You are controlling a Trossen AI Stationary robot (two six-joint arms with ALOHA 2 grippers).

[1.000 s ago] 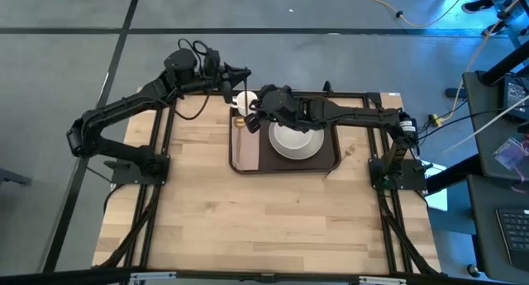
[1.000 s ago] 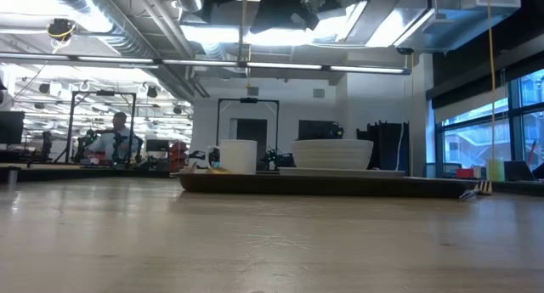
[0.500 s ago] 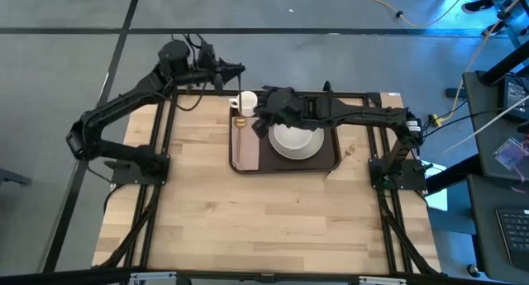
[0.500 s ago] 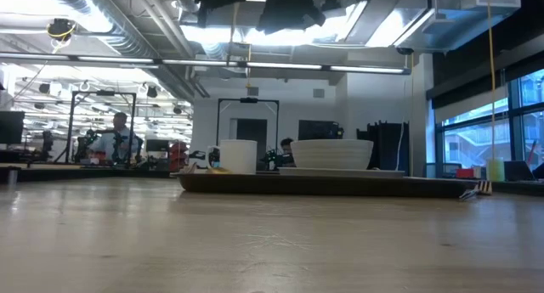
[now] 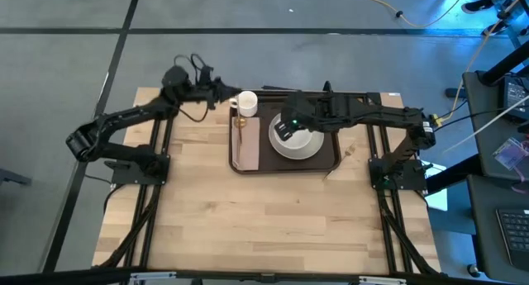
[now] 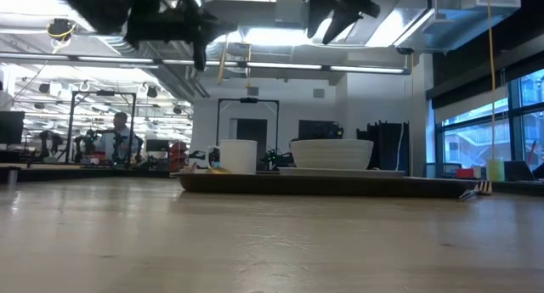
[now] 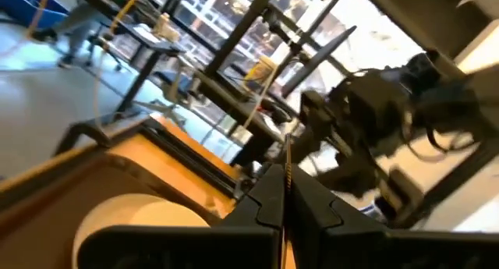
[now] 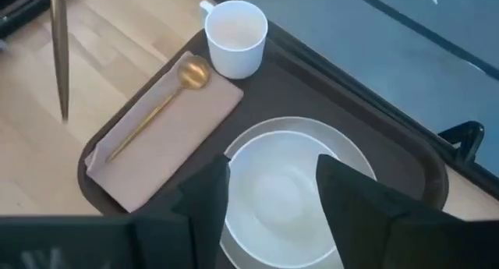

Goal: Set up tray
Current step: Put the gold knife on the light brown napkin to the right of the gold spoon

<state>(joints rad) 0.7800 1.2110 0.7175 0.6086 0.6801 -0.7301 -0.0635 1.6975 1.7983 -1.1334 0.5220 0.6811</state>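
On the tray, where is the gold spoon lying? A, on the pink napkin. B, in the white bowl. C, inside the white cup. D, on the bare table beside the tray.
A: the gold spoon lies lengthwise on the pink napkin, its bowl end toward the white cup, all on the tray.

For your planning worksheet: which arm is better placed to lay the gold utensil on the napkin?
Left: the left gripper is shut on the gold utensil near the napkin; the right gripper hangs open over the bowl.
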